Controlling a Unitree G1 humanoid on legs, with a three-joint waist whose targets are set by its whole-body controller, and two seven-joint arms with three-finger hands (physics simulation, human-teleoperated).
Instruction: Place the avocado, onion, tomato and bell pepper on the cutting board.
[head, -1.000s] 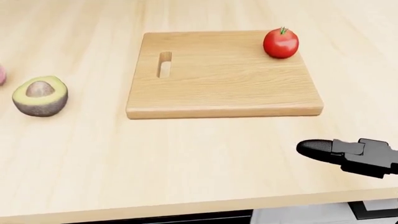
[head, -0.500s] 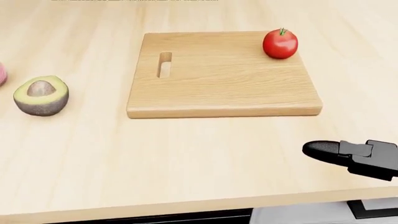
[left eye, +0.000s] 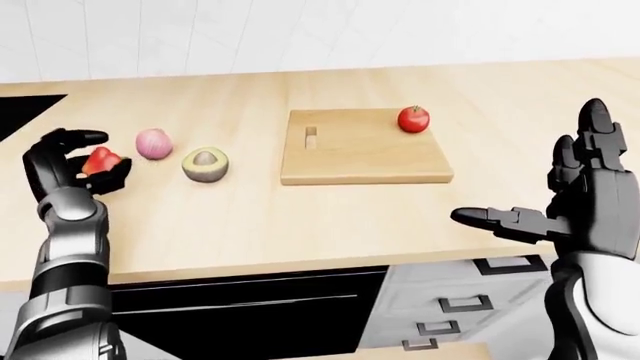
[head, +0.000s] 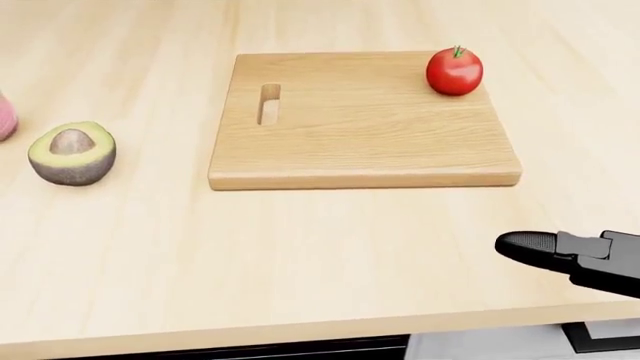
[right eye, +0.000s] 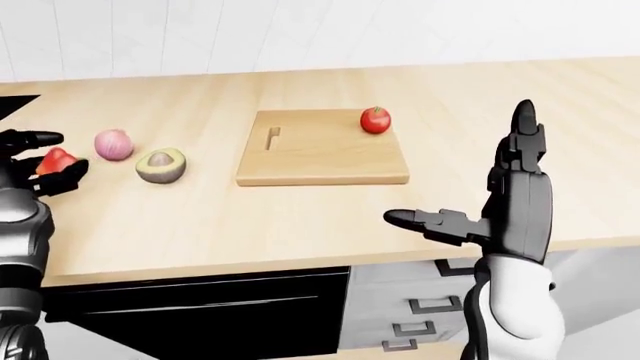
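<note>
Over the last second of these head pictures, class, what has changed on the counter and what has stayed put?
The whole head view has shifted slightly right and down, so the camera moved, not the food. The right robot hand has drifted toward the lower right of the view, open and empty. The tomato stays on the cutting board, and the avocado stays on the counter to its left.
</note>
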